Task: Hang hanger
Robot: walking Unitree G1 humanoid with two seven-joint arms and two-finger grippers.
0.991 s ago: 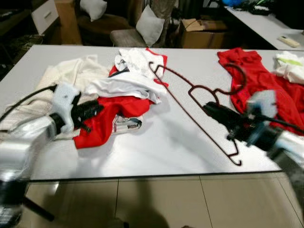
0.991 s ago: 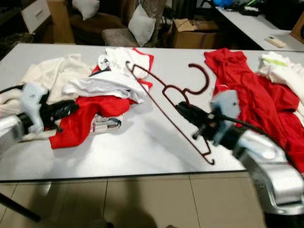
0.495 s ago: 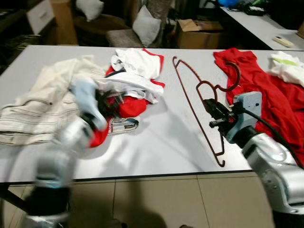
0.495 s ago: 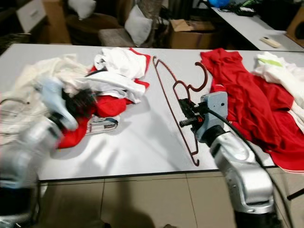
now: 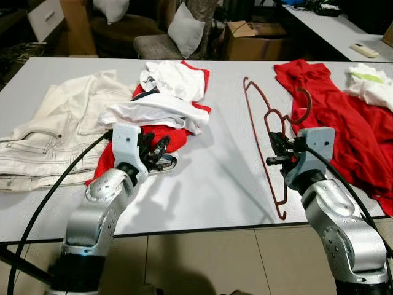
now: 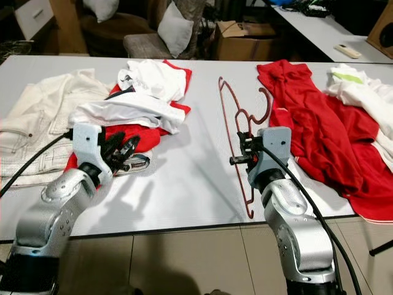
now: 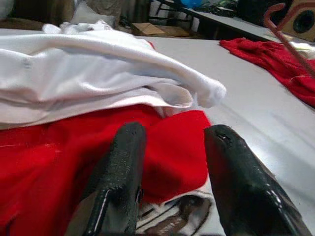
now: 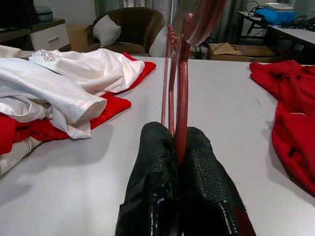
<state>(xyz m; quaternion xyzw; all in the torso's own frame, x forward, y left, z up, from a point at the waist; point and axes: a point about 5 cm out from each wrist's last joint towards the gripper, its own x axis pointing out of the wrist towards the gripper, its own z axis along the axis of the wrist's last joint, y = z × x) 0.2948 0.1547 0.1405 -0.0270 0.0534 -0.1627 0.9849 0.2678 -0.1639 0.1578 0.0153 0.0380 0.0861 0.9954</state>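
A dark red wire hanger [image 5: 252, 101] stands tilted over the grey table [image 5: 209, 184], right of centre, its hook [image 5: 305, 107] near a red garment. My right gripper [image 5: 274, 142] is shut on the hanger's neck; in the right wrist view the two black fingers [image 8: 157, 162] pinch the wire [image 8: 183, 88]. My left gripper [image 5: 156, 147] is open, low over a red cloth [image 5: 169, 136] at the clothes pile. In the left wrist view its fingers [image 7: 123, 162] straddle the red cloth [image 7: 59, 152] without closing on it, below a white shirt [image 7: 98, 64].
A cream jacket [image 5: 55, 123] lies at the table's left. A large red garment [image 5: 331, 110] and white clothes [image 5: 371, 83] cover the right side. Behind the table stand a chair with a pillow [image 5: 181, 24] and a cardboard box [image 5: 258, 40]. The tiled floor begins at the table's front edge.
My left gripper has come in from the left onto the red cloth. The right gripper has swung the hanger round, so it now points away from me.
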